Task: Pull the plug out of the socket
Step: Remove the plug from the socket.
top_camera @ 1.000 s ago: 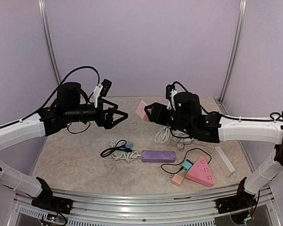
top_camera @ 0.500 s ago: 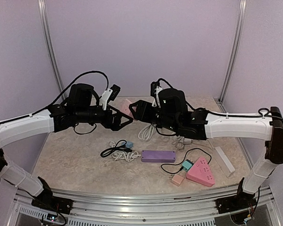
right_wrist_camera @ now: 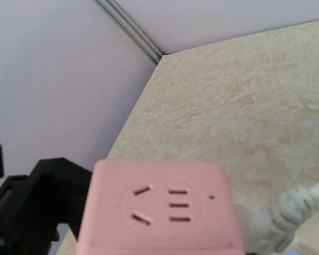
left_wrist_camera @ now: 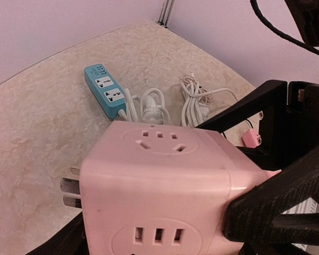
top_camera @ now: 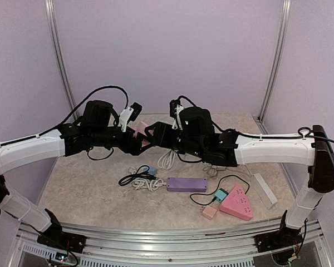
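The right gripper (top_camera: pixel 153 133) clamps the pink cube socket (left_wrist_camera: pixel 159 175) aloft, white plug (right_wrist_camera: pixel 282 218) seated in its side, to anchor it. The left gripper (top_camera: pixel 138 140) straddles the cube; whether it grips cannot be determined.

both arms stretch inward and hang raised, forearms near level, the two wrists facing each other almost nose to nose; the right gripper (top_camera: pixel 150 133) is clamped on a pink socket cube (left_wrist_camera: pixel 165 180), the left gripper (top_camera: pixel 142 142) has its fingers spread wide either side of it
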`<action>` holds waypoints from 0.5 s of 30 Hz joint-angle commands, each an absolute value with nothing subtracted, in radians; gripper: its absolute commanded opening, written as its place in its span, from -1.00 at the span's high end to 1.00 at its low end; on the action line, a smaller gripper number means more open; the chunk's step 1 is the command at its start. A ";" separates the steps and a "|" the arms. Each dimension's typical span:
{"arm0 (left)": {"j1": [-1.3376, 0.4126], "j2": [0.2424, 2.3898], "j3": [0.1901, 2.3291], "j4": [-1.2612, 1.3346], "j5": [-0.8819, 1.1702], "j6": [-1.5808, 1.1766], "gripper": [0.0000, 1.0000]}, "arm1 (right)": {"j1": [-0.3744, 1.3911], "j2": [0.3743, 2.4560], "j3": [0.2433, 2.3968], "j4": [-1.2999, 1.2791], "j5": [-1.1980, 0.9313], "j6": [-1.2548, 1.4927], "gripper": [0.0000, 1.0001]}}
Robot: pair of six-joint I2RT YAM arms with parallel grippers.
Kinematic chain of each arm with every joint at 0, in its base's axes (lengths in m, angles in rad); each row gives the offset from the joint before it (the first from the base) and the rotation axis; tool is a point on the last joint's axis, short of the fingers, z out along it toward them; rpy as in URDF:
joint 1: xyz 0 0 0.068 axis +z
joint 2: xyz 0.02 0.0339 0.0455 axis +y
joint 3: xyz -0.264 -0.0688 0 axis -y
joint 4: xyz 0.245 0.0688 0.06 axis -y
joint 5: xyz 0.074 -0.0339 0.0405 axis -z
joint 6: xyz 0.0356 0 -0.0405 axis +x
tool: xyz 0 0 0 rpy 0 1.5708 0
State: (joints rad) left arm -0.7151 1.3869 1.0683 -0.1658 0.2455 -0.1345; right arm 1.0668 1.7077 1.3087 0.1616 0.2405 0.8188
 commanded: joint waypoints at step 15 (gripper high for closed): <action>-0.717 1.396 1.078 -0.167 0.257 -0.128 0.02 | 1.075 1.712 1.347 0.231 0.229 0.820 1.00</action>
